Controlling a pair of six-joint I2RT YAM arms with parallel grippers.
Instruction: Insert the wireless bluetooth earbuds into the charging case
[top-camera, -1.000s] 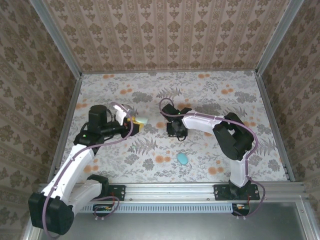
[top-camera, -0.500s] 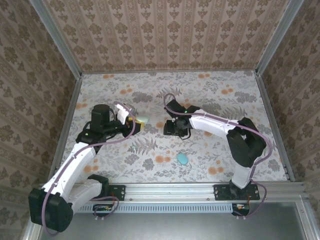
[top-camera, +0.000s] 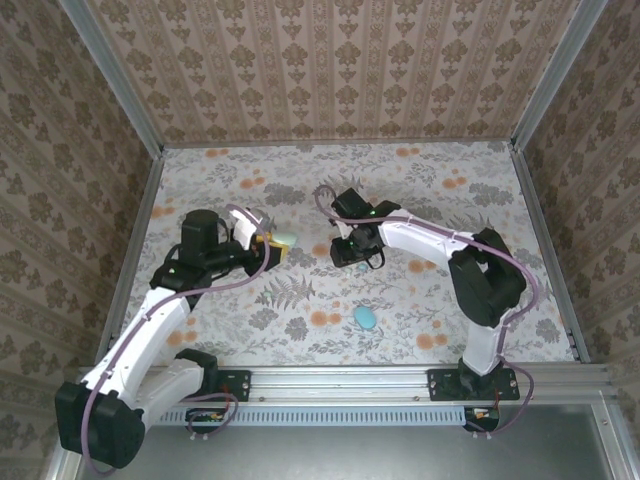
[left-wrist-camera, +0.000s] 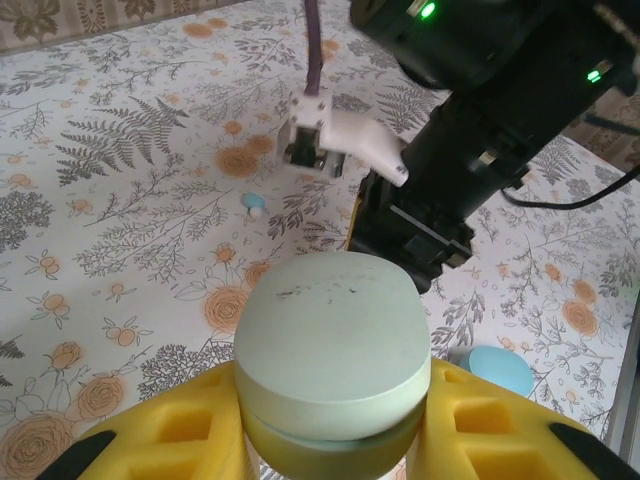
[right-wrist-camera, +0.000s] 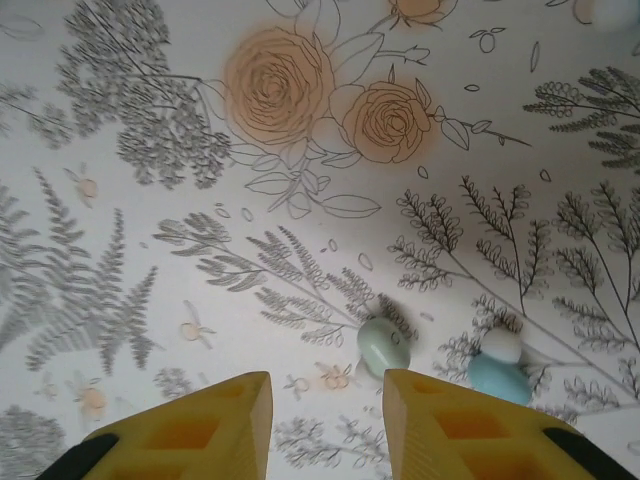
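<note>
Floral surface (top-camera: 420, 190) has both earbuds (right-wrist-camera: 383, 345) loose, none inserted; left hand (top-camera: 271, 249) clamps pale green case (left-wrist-camera: 335, 340), right hand (right-wrist-camera: 325, 392) spread, empty.

**Clearance over the table (top-camera: 430, 170).** Wallpapered walls (top-camera: 330, 70) close 3 sides. The far half of the table lies bare and is open to either arm.

The left gripper (top-camera: 272, 246) is clamped on the pale green oval case (top-camera: 284, 240). It faces the right gripper (top-camera: 352, 258) across a short bare strip. From the left wrist, the right arm (left-wrist-camera: 480, 100) blocks the way straight ahead, and open table lies to its left.

The right gripper's jaws stand parted on nothing. Just beyond its fingertips (right-wrist-camera: 395, 385) lie 2 small obstacles: the paler earbud (right-wrist-camera: 383, 345) and the teal earbud (right-wrist-camera: 498, 372). They are apart from each other, with bare table around them.

A blue oval (top-camera: 366, 318) sits alone nearer the bases, between the 2 arms.
</note>
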